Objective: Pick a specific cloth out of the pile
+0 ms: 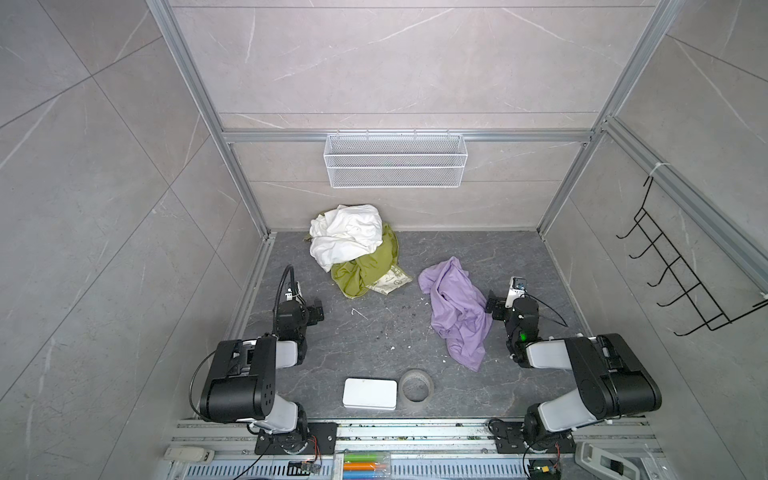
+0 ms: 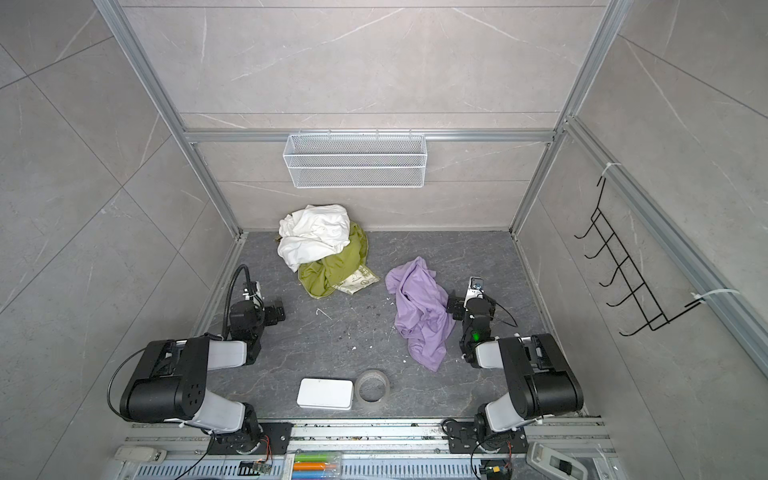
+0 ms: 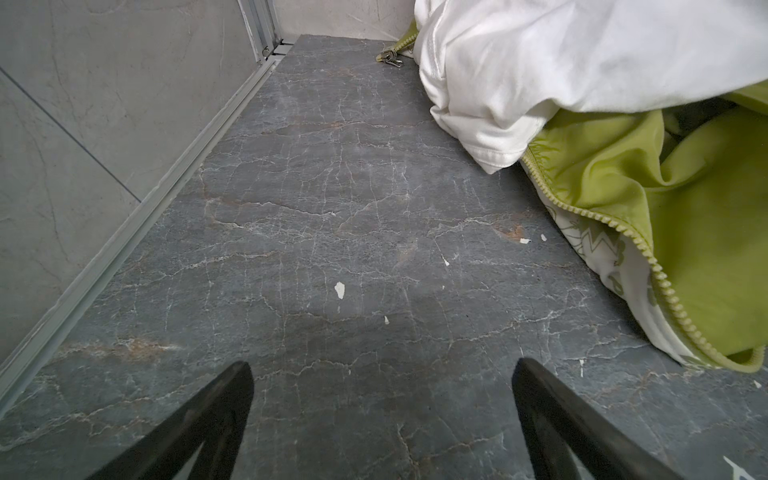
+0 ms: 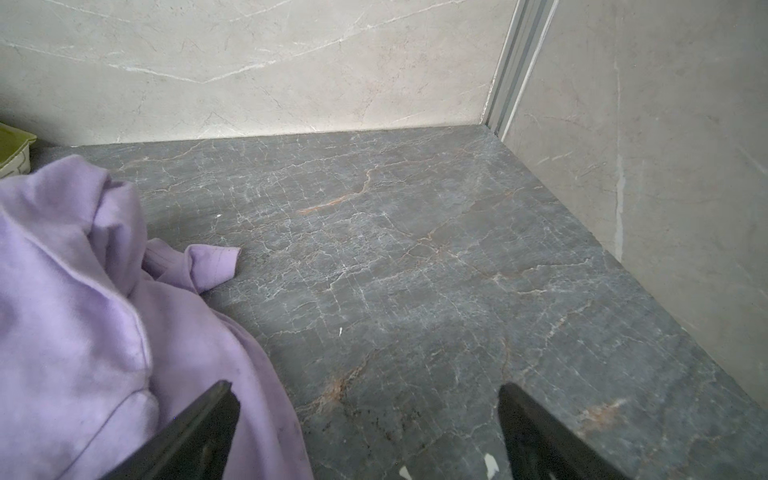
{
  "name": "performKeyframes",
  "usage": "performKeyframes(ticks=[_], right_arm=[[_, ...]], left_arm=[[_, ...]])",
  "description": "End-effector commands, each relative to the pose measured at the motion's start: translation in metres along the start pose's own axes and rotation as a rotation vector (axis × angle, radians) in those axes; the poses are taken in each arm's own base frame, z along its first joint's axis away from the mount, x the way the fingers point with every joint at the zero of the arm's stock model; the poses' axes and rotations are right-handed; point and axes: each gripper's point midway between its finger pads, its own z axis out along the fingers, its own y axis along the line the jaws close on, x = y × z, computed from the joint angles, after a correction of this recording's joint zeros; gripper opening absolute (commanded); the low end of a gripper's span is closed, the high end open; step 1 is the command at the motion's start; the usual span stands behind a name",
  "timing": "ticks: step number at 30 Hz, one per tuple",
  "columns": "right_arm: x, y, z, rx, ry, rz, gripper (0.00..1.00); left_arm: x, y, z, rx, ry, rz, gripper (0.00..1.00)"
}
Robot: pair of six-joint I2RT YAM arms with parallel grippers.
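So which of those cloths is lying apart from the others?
The lavender cloth, alone beside the right pincer. The white cloth and olive-green zippered cloth are heaped together near the back wall.

Enclosed cell: light grey marble-look back wall (image 1: 374, 62), matching side walls (image 1: 83, 166) left and right. Aluminium extrusion frame (image 1: 200, 104) up the corners and across the back. Dark grey veined stone-look floor (image 1: 374, 332), scuffed, dotted with white flecks and dark crumbs. White wire-mesh basket (image 1: 395, 160) hung on the back crossbar, roughly centred. Black wire hook rack (image 1: 683, 259) zip-tied to the right-side rail. Flat white box (image 1: 370, 393) and tape roll (image 1: 417, 374) side by side near the front edge. Slotted aluminium rails (image 1: 415, 432) along the front. Soft, even light.
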Motion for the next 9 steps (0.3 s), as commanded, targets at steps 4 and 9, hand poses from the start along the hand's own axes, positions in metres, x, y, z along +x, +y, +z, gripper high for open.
performKeyframes(ticks=[4, 9], right_arm=[[-0.0033, 0.0015, 0.0025, -0.007, 0.0, 0.011, 0.99], [-0.0042, 0.0009, 0.0016, -0.008, -0.006, 0.016, 1.0]], left_arm=[[-0.0186, 0.0001, 0.0003, -0.003, -0.065, 0.002, 1.0], [-0.0184, 0.0006, 0.0003, -0.005, -0.064, 0.003, 1.0]])
